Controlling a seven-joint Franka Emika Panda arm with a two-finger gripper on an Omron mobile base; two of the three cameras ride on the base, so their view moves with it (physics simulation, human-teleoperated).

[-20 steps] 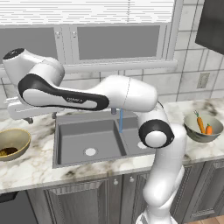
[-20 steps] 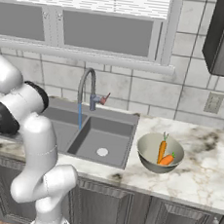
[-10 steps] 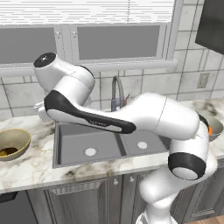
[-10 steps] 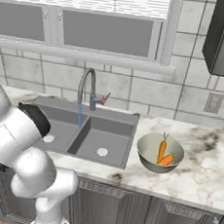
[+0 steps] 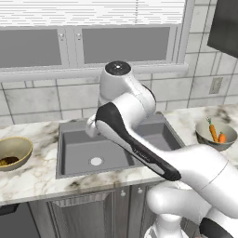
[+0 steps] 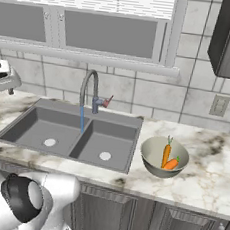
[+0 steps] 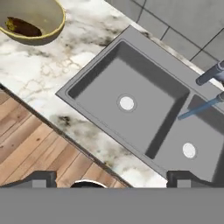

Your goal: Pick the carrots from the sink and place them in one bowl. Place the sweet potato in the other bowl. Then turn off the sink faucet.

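The arm (image 5: 135, 139) hides the sink's (image 5: 74, 148) right basin; faucet (image 7: 210, 74) cut by the hand view's edge

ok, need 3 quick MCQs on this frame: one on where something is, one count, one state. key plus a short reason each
1. Where are the carrots?
A. in the left sink basin
B. in the grey bowl right of the sink
C. on the floor

2. How many carrots are in that bowl?
A. one
B. two
C. four

3. What state is the faucet in?
A. running
B. off
C. detached

Answers:
1 B: both orange roots stand inside the grey bowl on the counter.
2 B: two roots show in the right base view.
3 A: a blue stream drops from the spout into the sink.
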